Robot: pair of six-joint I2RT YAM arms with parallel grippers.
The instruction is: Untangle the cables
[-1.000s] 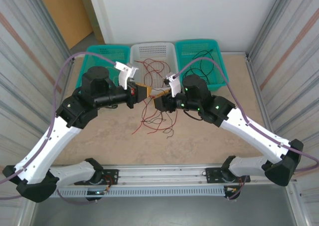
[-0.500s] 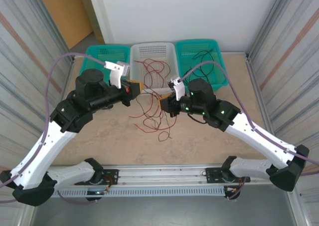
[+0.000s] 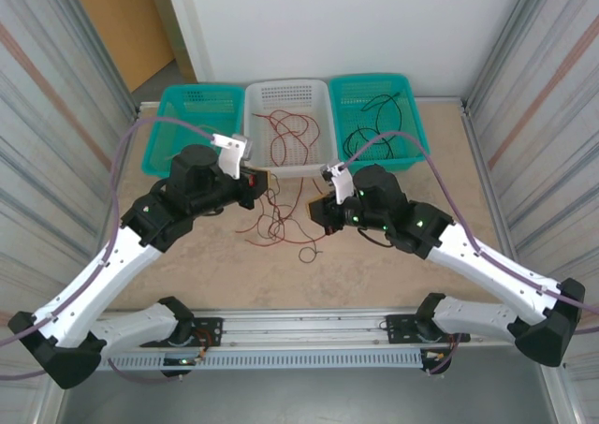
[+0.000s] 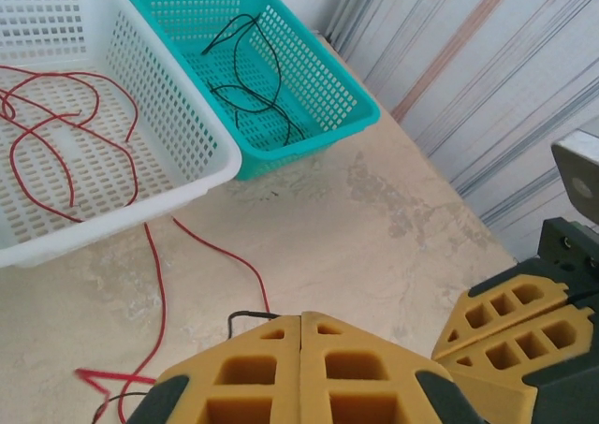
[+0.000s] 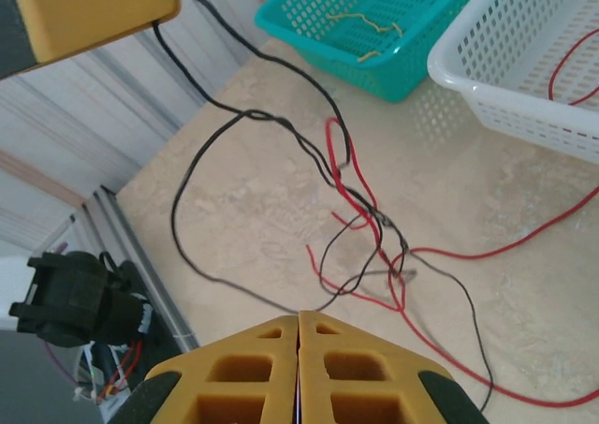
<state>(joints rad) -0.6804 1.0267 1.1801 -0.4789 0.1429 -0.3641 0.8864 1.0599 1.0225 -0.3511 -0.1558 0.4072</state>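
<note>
Left fingers point(image 4: 360, 372) pinch a thin black cable point(image 5: 175, 213), right fingers point(image 5: 365, 377) are pressed together, and a red-and-black tangle point(image 3: 276, 223) lies unsorted on the beige counter point(image 3: 374, 274) just before the white perforated plastic basket point(image 3: 290, 169), which already holds red cables point(image 3: 281, 129).

Three plastic baskets are set side by side in the upper centre of the top view: a teal basket point(image 3: 201, 90) at left, a white basket point(image 3: 285, 84) in the middle, and a second teal basket point(image 3: 371, 78) at right. They are carried on a beige marbled tabletop point(image 3: 449, 167). Corrugated metal panels point(image 3: 47, 115) are seen along both side edges, a white wall point(image 3: 356, 21) at the top, and an orange-brown door point(image 3: 122, 21) at upper left.
</note>
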